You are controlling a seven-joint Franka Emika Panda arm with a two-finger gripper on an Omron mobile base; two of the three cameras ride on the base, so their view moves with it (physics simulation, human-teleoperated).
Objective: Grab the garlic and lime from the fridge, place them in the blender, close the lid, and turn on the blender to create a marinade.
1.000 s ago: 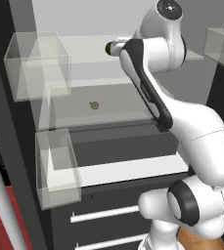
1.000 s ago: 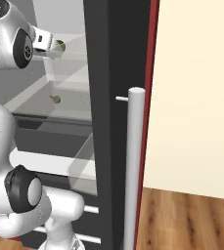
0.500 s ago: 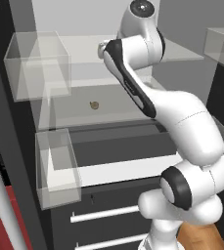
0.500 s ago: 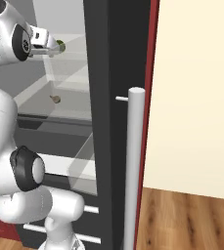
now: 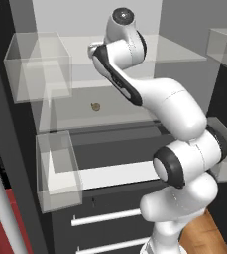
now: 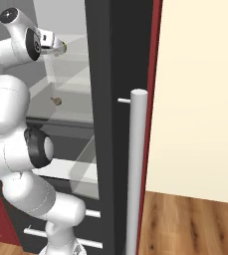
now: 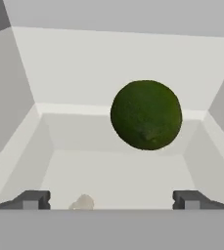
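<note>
the gripper (image 7: 108,199), jaws spread wide and empty, points into the fridge (image 5: 110,20) at upper-shelf height; the lime (image 7: 146,114) sits straight ahead on that glass shelf, slightly right of centre, while the garlic (image 5: 95,106) lies on the shelf below.

Matt, finely pitted lime (image 7: 146,114); translucent glassy fridge (image 5: 184,30) shelves; lumpy garlic (image 5: 95,106).

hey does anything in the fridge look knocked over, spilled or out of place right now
Nothing stands out. The lime sits whole on an upper glass shelf ahead of the open gripper, the garlic rests alone on the shelf below, and the door bins hang straight.
</note>
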